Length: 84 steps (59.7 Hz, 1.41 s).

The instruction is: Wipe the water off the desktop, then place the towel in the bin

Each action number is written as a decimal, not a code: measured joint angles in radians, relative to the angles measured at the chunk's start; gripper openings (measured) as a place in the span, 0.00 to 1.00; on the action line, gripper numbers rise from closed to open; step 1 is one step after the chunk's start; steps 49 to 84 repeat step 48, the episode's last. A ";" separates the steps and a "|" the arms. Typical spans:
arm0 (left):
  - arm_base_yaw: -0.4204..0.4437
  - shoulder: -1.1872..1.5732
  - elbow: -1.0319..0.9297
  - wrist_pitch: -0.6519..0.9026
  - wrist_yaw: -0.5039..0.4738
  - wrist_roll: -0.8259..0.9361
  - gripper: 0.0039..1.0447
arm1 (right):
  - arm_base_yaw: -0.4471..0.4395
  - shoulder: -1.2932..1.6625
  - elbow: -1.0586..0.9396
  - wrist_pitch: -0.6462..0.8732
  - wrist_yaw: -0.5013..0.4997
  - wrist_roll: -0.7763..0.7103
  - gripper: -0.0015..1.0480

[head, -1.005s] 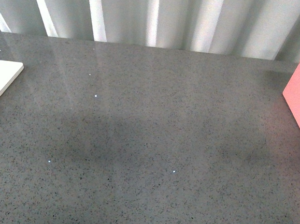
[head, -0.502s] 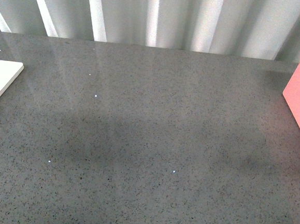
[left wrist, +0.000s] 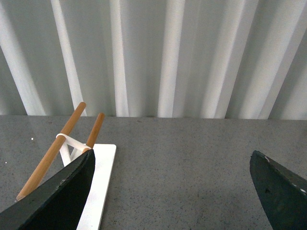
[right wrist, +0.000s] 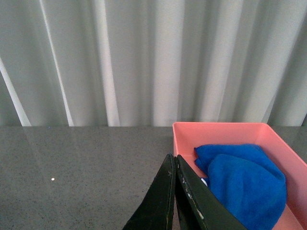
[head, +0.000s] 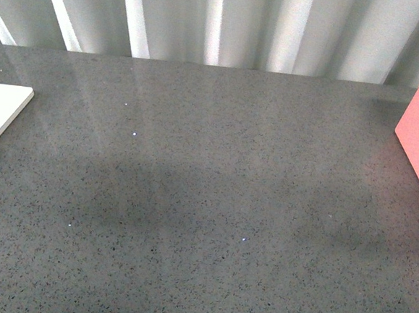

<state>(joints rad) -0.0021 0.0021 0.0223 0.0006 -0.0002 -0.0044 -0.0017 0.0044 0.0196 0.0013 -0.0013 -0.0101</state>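
Blue towel bunched inside the pink bin, lower right of the right wrist frame. Right gripper empty beside it, jaws clenched together. Left gripper with jaws released wide over the speckled grey table, near a white board bearing wooden sticks.

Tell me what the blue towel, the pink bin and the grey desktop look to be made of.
The bright blue towel, bunched inside the bin, looks like fluffy microfibre cloth: a soft, matte nap with rounded folds. The salmon-pink rectangular bin is probably plastic: smooth, matte, thin straight walls. The dark-grey speckled desktop looks like polished stone or a composite: it is glossy and reflects the backdrop.
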 joint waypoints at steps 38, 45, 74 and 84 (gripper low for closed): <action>0.000 0.000 0.000 0.000 0.000 0.000 0.94 | 0.000 0.000 0.000 -0.001 0.000 0.001 0.93; 0.000 0.000 0.000 0.000 0.000 0.000 0.94 | 0.000 0.000 0.000 -0.001 0.000 0.001 0.93; 0.000 0.000 0.000 0.000 0.000 0.000 0.94 | 0.000 0.000 0.000 -0.001 0.000 0.001 0.93; 0.000 0.000 0.000 0.000 0.000 0.000 0.94 | 0.000 0.000 0.000 -0.001 0.000 0.001 0.93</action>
